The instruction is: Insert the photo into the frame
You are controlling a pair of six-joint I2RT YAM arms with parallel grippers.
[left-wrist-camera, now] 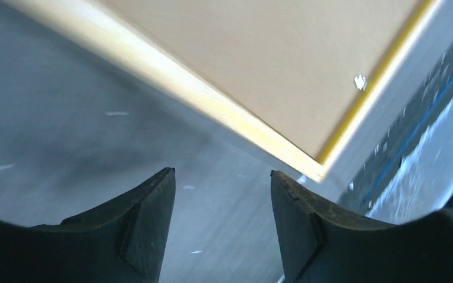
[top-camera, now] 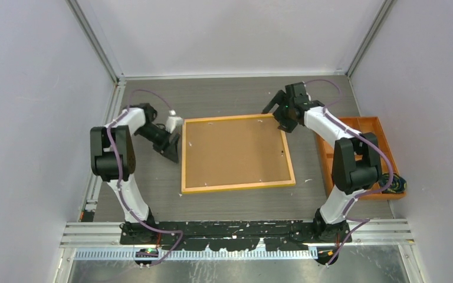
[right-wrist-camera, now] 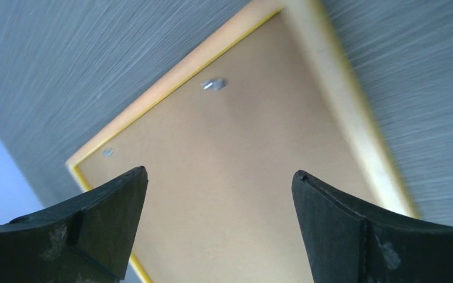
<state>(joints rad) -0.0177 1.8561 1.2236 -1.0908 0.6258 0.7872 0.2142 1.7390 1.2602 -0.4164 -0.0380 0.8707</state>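
Top external view: the frame (top-camera: 236,152) lies flat on the grey table (top-camera: 224,94)

Its tan back faces up. My left gripper (left-wrist-camera: 223,174) is near the frame's left edge, fingers apart, holding nothing. My right gripper (right-wrist-camera: 220,174) hangs over the far right corner, spread wide, holding nothing too.

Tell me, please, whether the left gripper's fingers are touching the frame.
Apart. In the left wrist view, bare table shows between the fingers of the left gripper and the near edge of the frame.
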